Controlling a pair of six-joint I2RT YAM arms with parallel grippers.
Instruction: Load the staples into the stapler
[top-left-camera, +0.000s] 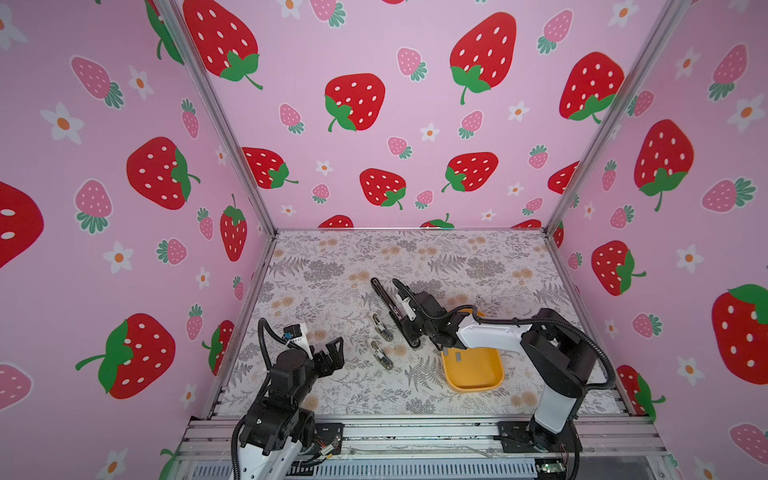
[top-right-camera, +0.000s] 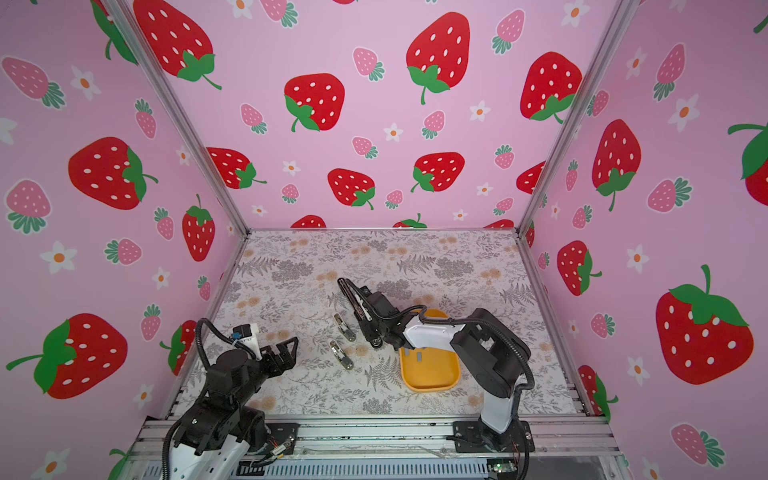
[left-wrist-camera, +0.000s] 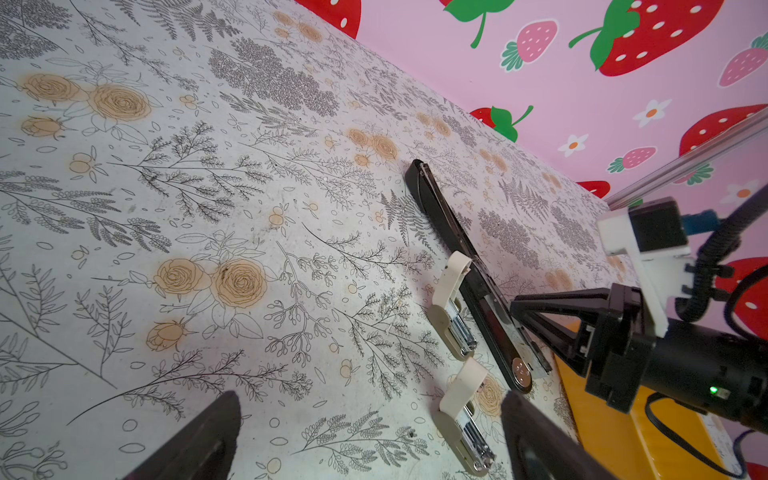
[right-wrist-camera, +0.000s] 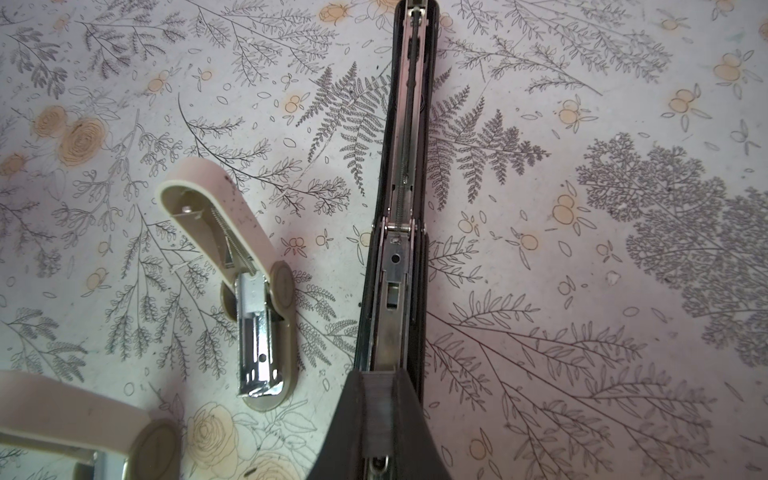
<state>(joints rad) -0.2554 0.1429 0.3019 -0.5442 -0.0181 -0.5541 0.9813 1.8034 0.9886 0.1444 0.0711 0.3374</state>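
One step looks undone: seating the fetched strip. The black stapler (right-wrist-camera: 399, 270) lies hinged open on the table (top-left-camera: 332, 257), and the right gripper (left-wrist-camera: 517, 306) is pinched closed with its tip on the bared magazine (a grey staple strip held between the fingertips). Staples (top-left-camera: 457, 356) lie in the yellow tray (top-left-camera: 473, 386) nearby. The left gripper (top-left-camera: 336, 353) hovers wide, empty. Next comes seating the held strip in the channel and letting it go.
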